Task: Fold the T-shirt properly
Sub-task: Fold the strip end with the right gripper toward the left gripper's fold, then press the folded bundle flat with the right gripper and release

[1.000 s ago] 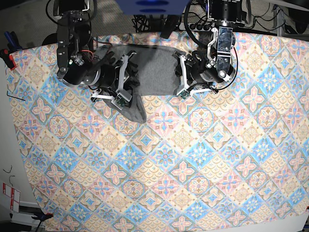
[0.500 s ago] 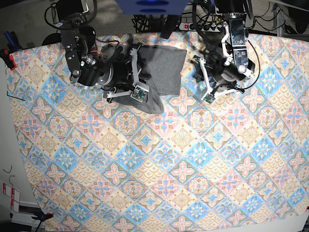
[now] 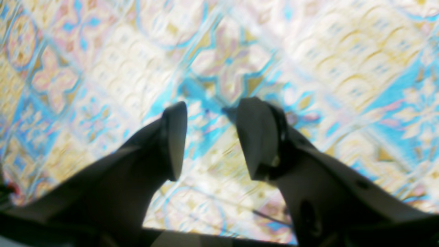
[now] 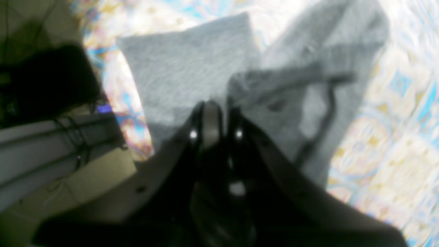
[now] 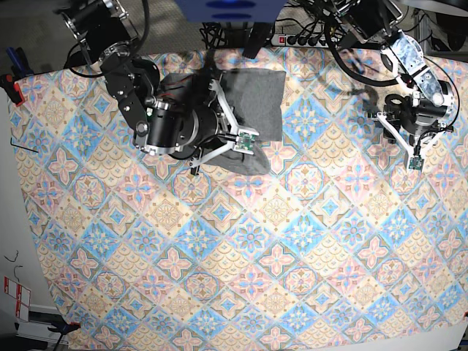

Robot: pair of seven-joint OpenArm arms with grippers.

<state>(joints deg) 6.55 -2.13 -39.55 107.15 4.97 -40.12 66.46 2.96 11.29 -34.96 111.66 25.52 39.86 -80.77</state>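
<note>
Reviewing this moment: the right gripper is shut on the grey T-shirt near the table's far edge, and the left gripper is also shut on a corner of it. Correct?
Not quite. The left gripper is open and holds nothing, with only the patterned tablecloth beneath it, as the left wrist view shows. The right gripper is indeed shut on the T-shirt.

The T-shirt (image 5: 252,102) lies on the tablecloth (image 5: 248,248) near its far edge, bunched in folded layers. In the right wrist view, the right gripper's (image 4: 216,118) fingers (image 4: 210,120) sit pressed together with shirt fabric just ahead of the tips: one flat layer (image 4: 185,68) ahead to their left, a rumpled layer (image 4: 308,85) ahead to their right. The left gripper (image 3: 209,137) hangs well apart from the shirt, its fingers (image 3: 173,137) spread, with only tablecloth (image 3: 308,51) between and ahead of them.
</note>
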